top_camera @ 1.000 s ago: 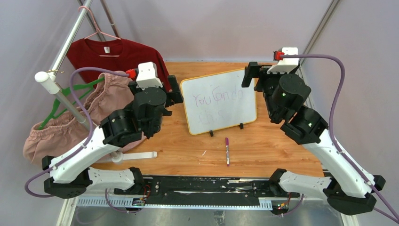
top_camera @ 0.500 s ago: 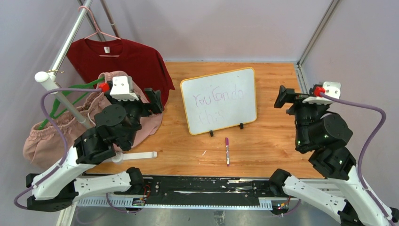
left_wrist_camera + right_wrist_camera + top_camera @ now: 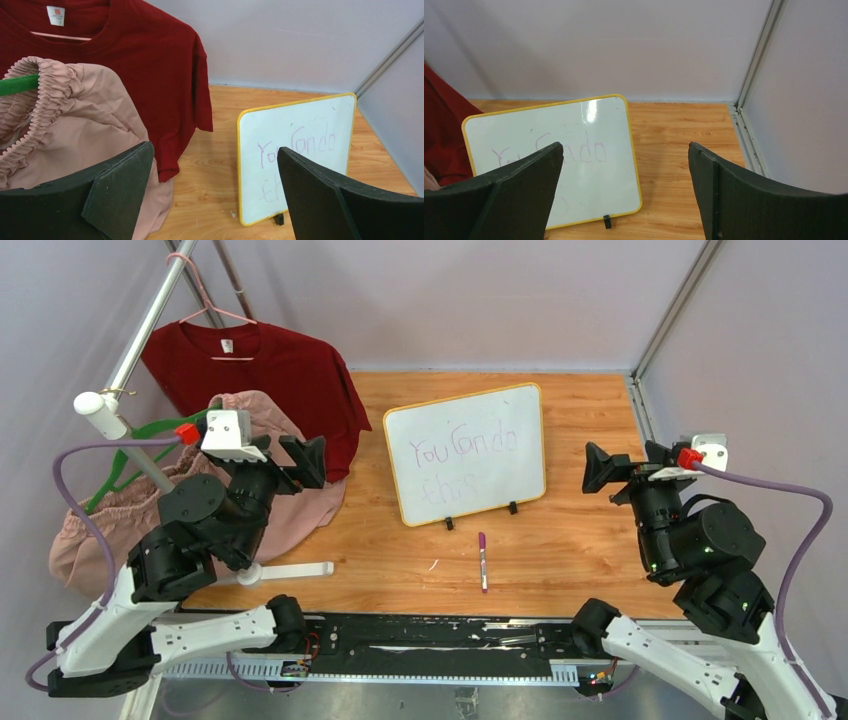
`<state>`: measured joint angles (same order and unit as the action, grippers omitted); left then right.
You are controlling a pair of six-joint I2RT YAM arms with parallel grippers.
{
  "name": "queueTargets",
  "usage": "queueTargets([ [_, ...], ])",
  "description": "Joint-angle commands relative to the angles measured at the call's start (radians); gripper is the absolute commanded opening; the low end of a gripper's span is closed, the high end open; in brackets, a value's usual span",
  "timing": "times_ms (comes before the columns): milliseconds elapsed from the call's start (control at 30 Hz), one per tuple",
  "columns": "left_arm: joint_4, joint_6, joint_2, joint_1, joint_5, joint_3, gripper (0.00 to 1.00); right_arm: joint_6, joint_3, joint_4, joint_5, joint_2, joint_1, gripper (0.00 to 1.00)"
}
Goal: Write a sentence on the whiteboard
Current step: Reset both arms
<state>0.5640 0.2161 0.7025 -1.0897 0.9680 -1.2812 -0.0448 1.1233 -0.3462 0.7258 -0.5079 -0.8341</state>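
The whiteboard (image 3: 494, 476) with its yellow-orange frame stands tilted on two black feet at mid table. The sentence (image 3: 466, 448) is in faint purple, "You can do" above a fainter second line. My left gripper (image 3: 303, 462) is open and empty, left of the board over the clothes. My right gripper (image 3: 624, 464) is open and empty, right of the board. In the left wrist view the right finger partly hides the board (image 3: 310, 117) and sentence (image 3: 300, 145). In the right wrist view the left finger partly hides the board (image 3: 594, 120) and sentence (image 3: 589, 150).
A purple marker (image 3: 482, 560) lies on the wood in front of the board. A red shirt (image 3: 270, 365) and a pink garment (image 3: 255, 425) hang at the left on a rack (image 3: 125, 445) with a white foot (image 3: 290, 570). A metal post (image 3: 665, 315) stands at the back right.
Both arms have drawn back from the board's sides toward the near edge, the left arm leftward and the right arm rightward. The board and marker have not moved.
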Motion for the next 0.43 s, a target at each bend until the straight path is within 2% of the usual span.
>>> queueTargets([
  [0, 0.015, 0.001, 0.005, -0.005, -0.019, -0.033, 1.0, 0.038, -0.004, 0.005, -0.054, 0.006, 0.008, 0.97],
  [400, -0.019, -0.015, -0.007, -0.004, -0.035, 0.009, 1.0, 0.072, -0.08, 0.099, -0.051, 0.029, 0.007, 1.0],
])
